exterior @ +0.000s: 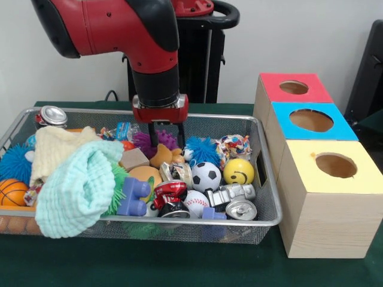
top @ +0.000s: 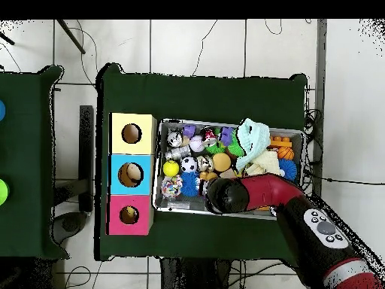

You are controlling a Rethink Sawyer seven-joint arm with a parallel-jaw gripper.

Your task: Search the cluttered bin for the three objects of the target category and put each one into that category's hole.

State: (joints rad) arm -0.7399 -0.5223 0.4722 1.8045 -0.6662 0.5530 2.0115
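No readable writing anywhere. Gripper (exterior: 164, 136) fingers spread wide, holding nothing, tips down beside purple spiky ball (exterior: 143, 143); soccer ball (exterior: 206, 176) sits below, off to one side.

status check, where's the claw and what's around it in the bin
Claw open, empty, low in the bin by the purple spiky ball. Boxes' holes unobstructed. Mint cloth covers the clutter beside it.
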